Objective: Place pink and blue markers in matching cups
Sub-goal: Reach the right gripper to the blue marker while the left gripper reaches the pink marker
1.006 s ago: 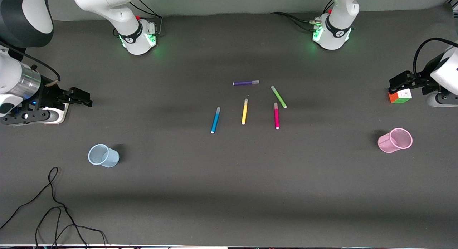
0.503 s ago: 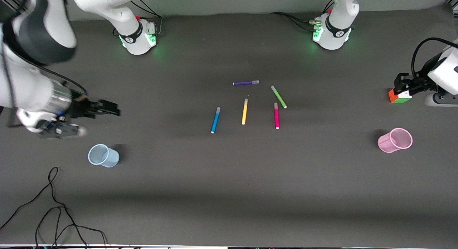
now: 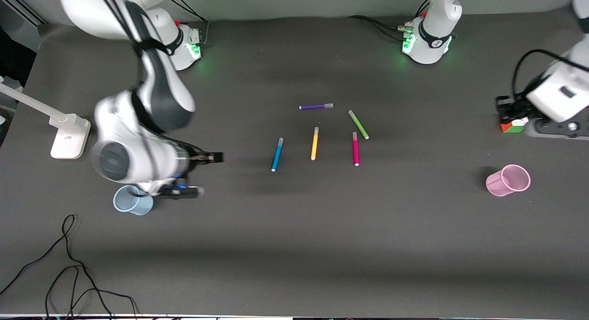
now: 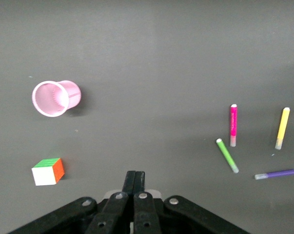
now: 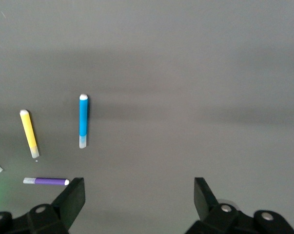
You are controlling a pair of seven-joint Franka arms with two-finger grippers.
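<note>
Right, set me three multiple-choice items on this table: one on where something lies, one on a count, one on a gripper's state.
1. Where does the blue marker lie among the pens?
A. At the end of the group toward the right arm
B. In the pale blue cup
C. In the pink cup

2. How many pens lie on the table?
A. Three
B. Five
C. Seven

3. How is the right gripper?
A. Shut on the yellow pen
B. Shut on nothing
C. Open, holding nothing

Answers:
1 A: it lies on the table beside the yellow pen, on the side toward the right arm.
2 B: blue, yellow, pink marker, green pen, purple pen.
3 C: its wrist view shows the fingers wide apart over bare table.
</note>
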